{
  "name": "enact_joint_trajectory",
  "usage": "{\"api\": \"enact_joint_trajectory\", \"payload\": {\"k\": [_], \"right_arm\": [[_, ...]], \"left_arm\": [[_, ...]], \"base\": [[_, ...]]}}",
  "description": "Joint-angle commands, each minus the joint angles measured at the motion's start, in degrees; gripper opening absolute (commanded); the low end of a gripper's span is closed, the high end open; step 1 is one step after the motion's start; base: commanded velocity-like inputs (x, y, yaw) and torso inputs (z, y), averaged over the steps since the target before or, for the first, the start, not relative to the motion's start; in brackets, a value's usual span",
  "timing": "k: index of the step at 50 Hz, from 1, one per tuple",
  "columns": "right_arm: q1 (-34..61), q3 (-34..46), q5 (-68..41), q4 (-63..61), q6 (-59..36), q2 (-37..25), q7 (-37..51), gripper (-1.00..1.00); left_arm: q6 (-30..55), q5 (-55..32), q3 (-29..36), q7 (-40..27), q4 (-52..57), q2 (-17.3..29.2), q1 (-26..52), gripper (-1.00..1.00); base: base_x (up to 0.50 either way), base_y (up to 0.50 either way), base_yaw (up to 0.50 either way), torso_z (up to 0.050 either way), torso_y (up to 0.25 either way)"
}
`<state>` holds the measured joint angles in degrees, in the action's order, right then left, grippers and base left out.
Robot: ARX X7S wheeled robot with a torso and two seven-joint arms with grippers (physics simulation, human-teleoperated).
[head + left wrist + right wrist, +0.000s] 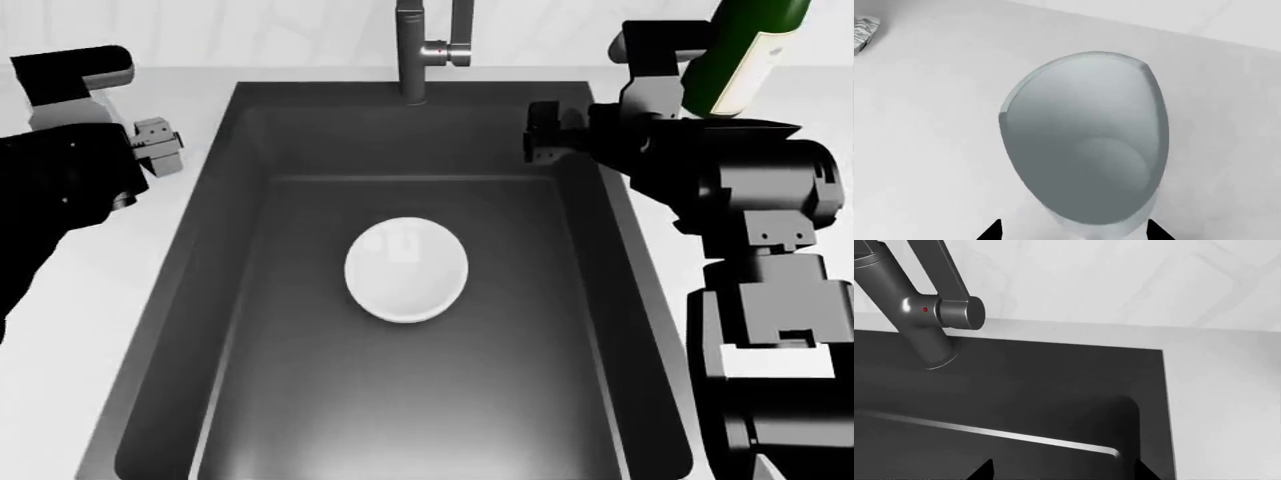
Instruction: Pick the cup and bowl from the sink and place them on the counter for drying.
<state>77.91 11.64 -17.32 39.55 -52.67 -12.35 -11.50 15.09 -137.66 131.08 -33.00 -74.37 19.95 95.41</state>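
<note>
cup (1084,145) – pale grey-white, slightly see-through, shaded grey inside. counter (921,150) plain white, no pattern. sink (267,380) dark matte grey, faucet (427,50) mid grey metal with a tiny red dot on its knob. bowl (407,270) glossy white. bottle (741,50) dark green with a cream label. robot arms black – small grey-and-white mottled thing (864,31) on the counter.

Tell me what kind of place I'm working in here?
Most likely a simulated kitchen: a dark sink with a grey faucet set into a white counter, a white bowl in the basin and a green wine bottle beside it.
</note>
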Motion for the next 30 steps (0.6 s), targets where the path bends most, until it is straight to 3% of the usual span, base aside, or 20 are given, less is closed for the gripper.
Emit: {"api": "enact_joint_trajectory", "payload": {"k": [1,13,23,30], "right_arm": [[-0.3,0.0,-0.4,-0.6,-0.2,-0.1,0.1,1.0],[-0.6,-0.2,-0.7,-1.6,-0.9,-0.5,0.5,1.0],[-0.1,-1.0,-1.6,-3.9,-3.1,-1.1,1.2,1.0],[0.5,-1.5,-2.5,-4.2,-5.0,-1.4,0.9,1.0]], "left_arm": [[-0.4,-18.0,20.5,0.4,-0.6,0.9,-1.3,1.0],[-0.5,-22.0,27.0,5.6,0.0,-0.4,2.0,1.0],[-20.0,-14.3,27.0,1.1,39.2,7.2,17.6,1.0],[-21.6,-16.2,23.9,2.1,45.4,11.5,20.5,1.0]], "base": [[0.0,0.0,0.0,0.0,-0.01],[0.0,0.0,0.0,0.0,0.0],[0.0,0.0,0.0,0.0,0.0],[0.0,0.0,0.0,0.0,0.0]]}}
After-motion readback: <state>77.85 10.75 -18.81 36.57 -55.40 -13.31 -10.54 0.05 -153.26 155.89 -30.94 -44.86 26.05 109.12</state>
